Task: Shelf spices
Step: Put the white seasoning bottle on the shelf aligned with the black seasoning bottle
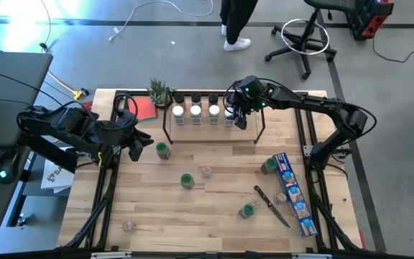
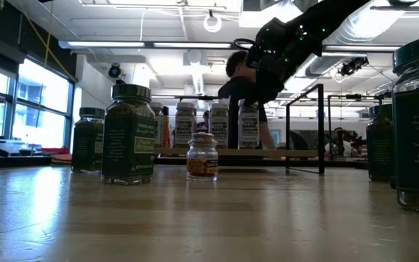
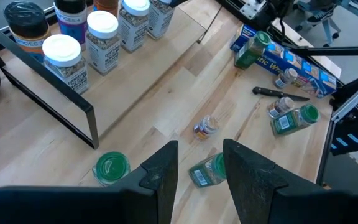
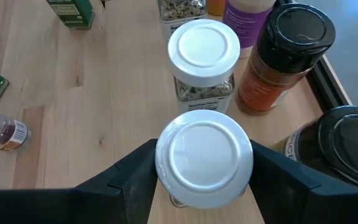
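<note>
- Spices: four white-capped jars (image 1: pixel 195 110) in row on shelf (image 1: pixel 261 132) at table's far side; green-capped jars (image 1: pixel 186 180) loose on table (image 1: pixel 214 216), all standing upright.
- Right gripper (image 4: pixel 202 167) over shelf, fingers either side of white-capped jar (image 4: pixel 204 155); whether gripping, cannot tell.
- Left gripper (image 3: pixel 199 167) above table near upright green jar (image 3: pixel 111 168), fingers parted, holding nothing.
- Blue box (image 1: pixel 294 193), knife (image 1: pixel 272 205) at right.

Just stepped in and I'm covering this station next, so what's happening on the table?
The right gripper is at the shelf, its fingers around a white-capped spice jar at the end of the row of white-capped jars. The left gripper hovers open above the table near a green-capped jar. More jars lie scattered on the table, beside a blue box and a knife.
</note>
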Tool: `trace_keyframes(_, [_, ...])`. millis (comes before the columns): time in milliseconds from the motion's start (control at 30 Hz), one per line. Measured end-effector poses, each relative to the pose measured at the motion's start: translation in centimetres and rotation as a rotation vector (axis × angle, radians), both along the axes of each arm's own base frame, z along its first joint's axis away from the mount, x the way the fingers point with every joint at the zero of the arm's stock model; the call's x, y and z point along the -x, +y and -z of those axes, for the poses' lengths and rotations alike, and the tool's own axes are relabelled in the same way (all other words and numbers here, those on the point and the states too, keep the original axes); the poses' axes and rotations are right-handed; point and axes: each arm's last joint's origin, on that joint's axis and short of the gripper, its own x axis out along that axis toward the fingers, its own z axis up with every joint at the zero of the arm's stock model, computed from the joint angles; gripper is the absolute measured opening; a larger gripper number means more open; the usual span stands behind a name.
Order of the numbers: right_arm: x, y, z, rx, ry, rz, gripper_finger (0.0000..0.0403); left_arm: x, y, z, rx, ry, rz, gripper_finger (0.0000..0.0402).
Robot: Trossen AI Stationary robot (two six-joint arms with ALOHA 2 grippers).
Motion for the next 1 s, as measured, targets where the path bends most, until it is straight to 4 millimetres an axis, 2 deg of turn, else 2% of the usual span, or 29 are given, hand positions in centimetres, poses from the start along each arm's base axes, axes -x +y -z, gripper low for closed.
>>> trace_keyframes(233, [0.0,0.0,0.0,0.021,-0.001,-0.018,0.0232,0.0,0.0,0.0,0.001,0.0,0.0,0.0121])
trace_keyframes(533, [0.0,0.0,-0.2,0.021,-0.002,-0.018,0.0279,0.0,0.0,0.0,0.003,-0.001,0.0,0.0121])
trace_keyframes(833, [-1.0,0.4,-4.1,0.059,-0.032,-0.06,0.0284,0.0,0.0,0.0,0.017,-0.004,-0.006,0.0121])
trace_keyframes(1000, [-1.3,1.7,-6.8,0.125,0.05,-0.055,0.0284,0.0,-0.1,0.0,0.027,-0.001,0.003,0.0121])
